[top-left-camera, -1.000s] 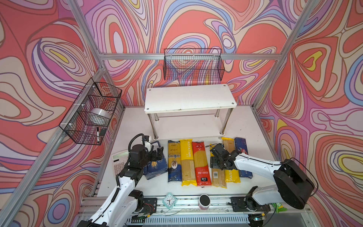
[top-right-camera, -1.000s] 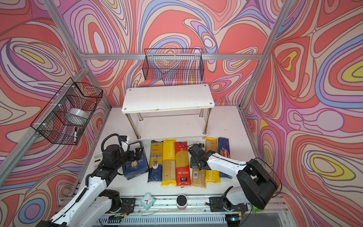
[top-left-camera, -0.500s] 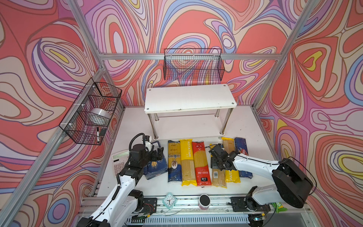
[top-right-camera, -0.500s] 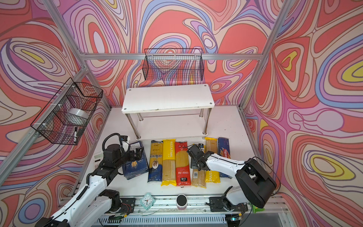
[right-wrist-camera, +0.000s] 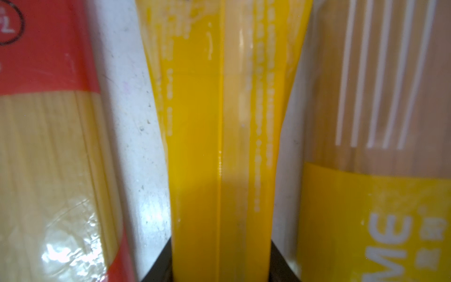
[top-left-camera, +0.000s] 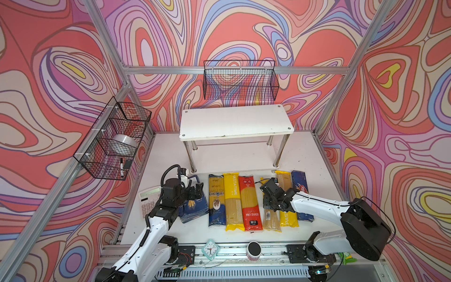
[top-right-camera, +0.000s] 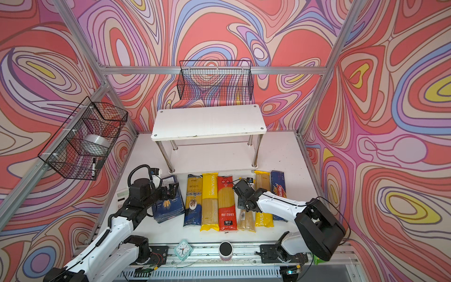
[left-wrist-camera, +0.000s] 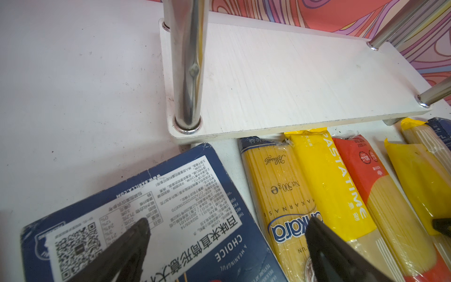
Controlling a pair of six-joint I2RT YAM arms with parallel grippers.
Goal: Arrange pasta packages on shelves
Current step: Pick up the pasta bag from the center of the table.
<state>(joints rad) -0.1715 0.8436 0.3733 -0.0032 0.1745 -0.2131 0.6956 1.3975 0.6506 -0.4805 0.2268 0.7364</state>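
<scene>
Right wrist view: right gripper (right-wrist-camera: 220, 258) pinches yellow barcode pack (right-wrist-camera: 219, 122); left gripper (left-wrist-camera: 229, 221) gapes — shelves (top-left-camera: 234, 119) bare, seven packs (top-left-camera: 230, 200) unshelved.

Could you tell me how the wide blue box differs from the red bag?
The wide blue box is a broad opaque carton; the red bag is narrow, its spaghetti showing through film. The box lies askew beside the row; the red bag lies straight within it. The left claw stands open over the box; no claw is over the red bag. Both lie flat on the table, not on the shelves.
</scene>
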